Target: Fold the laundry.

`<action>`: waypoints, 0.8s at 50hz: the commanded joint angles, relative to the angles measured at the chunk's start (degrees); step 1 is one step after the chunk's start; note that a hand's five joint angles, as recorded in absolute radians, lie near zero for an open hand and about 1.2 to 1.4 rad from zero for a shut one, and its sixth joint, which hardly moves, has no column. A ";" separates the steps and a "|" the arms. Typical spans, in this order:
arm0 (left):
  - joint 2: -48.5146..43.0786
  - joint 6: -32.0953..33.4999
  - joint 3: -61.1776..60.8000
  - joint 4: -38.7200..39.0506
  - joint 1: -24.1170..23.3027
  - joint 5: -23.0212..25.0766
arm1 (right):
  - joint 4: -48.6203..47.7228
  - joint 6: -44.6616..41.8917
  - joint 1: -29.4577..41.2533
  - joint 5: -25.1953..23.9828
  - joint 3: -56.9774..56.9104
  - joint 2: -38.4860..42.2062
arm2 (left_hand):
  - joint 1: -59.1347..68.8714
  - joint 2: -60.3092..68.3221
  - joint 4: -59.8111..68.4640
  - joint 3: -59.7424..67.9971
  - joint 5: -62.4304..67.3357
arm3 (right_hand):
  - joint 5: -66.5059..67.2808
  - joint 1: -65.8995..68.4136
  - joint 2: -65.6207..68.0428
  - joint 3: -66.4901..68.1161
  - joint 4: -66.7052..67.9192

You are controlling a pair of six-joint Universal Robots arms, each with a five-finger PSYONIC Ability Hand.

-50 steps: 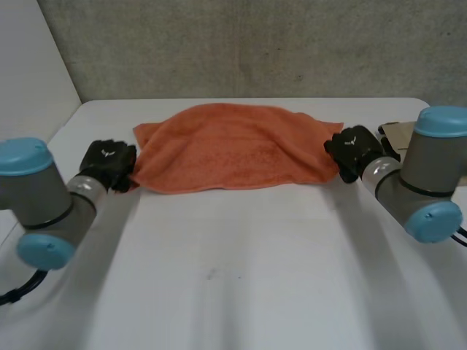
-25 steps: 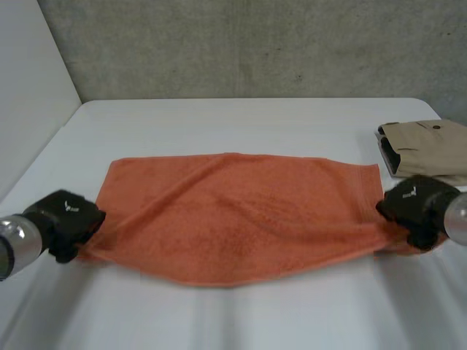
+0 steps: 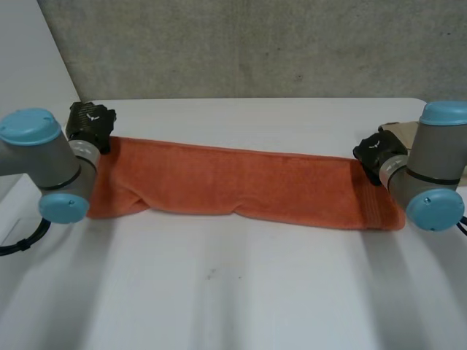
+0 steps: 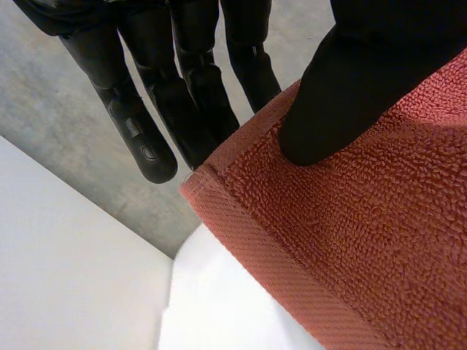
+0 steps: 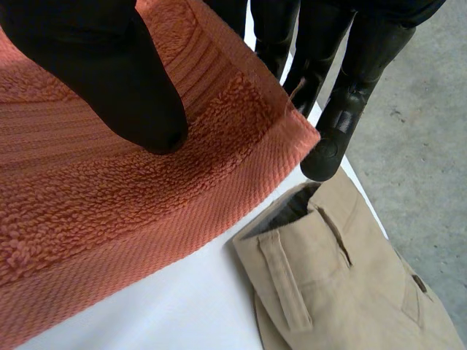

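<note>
Orange towel [image 3: 241, 184], left hand [image 3: 91, 124] pinching one far corner, right hand [image 3: 376, 152] the other

On table [image 3: 233, 292], towel [image 3: 241, 186] stretched 9 to 3 o'clock. L hand [image 3: 90, 122] pinches its far corner at 10; R hand [image 3: 374, 149] pinches far corner at 3. Folded trousers [image 5: 350, 292] just beside that corner, 2 o'clock.

Two chunky grey arms here, the left arm [image 3: 36, 159] and the right arm [image 3: 436, 162], both with round light-blue caps and a silvery band at the wrist. The left hand [image 3: 91, 122] and the right hand [image 3: 378, 152] are matt black, each with a small white mark on its back. The fingers [image 4: 139, 135] are slim and black with rounded tips.
</note>
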 commanded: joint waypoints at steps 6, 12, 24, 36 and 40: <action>-7.67 0.58 8.75 3.06 -1.15 -0.25 | -5.65 1.23 0.62 0.06 -9.40 6.89 | 14.68 11.20 11.07 11.41 13.63 | 12.70 22.54 12.81 12.35 11.68; -11.19 0.67 13.23 3.85 -1.15 -0.60 | -8.03 0.79 0.61 0.41 -13.09 10.49 | 14.68 11.20 11.07 11.41 13.63 | 12.70 22.54 12.81 12.35 11.68; -2.86 0.23 3.58 6.49 -4.67 -0.07 | -7.50 8.50 1.14 5.16 -10.91 2.01 | -55.32 -58.80 -58.93 -58.59 -56.37 | -57.30 -47.46 -57.19 -57.65 -58.32; 17.89 -2.66 -21.29 5.96 -5.11 0.63 | -1.18 18.45 -2.89 -5.02 17.55 -20.96 | -55.32 -58.80 -58.93 -58.59 -56.37 | -57.30 -47.46 -57.19 -57.65 -58.32; 20.98 -7.23 -27.10 5.96 -5.28 1.68 | -0.73 20.82 -5.53 -7.67 24.85 -21.66 | -55.32 -58.80 -58.93 -58.59 -56.37 | -54.40 -44.56 -54.29 -54.75 -55.43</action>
